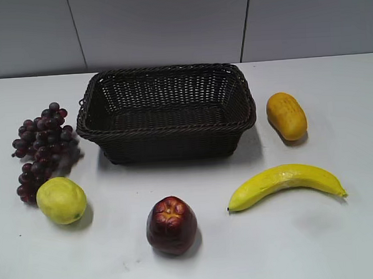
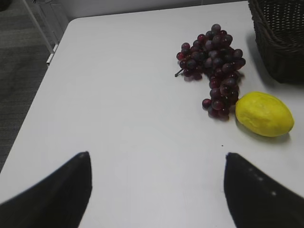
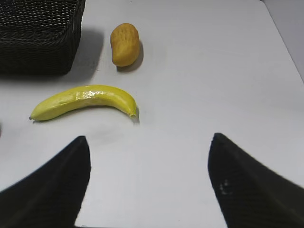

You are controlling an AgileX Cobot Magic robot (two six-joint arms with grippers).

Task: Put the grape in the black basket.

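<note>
The grape (image 1: 42, 149), a long bunch of dark purple-red berries, lies on the white table left of the black basket (image 1: 92, 122). It also shows in the left wrist view (image 2: 213, 66), with the basket's corner (image 2: 280, 38) at the top right. The basket holds nothing that I can see. My left gripper (image 2: 156, 154) is open and empty, hovering over bare table well short of the grape. My right gripper (image 3: 149, 138) is open and empty near the table's front right. Neither gripper shows in the exterior view.
A yellow lemon (image 1: 61, 200) touches the grape's near end. A dark red apple (image 1: 171, 225) sits front centre. A banana (image 1: 282, 183) and an orange-yellow oval fruit (image 1: 286, 115) lie right of the basket. The table's left edge (image 2: 42, 80) is close.
</note>
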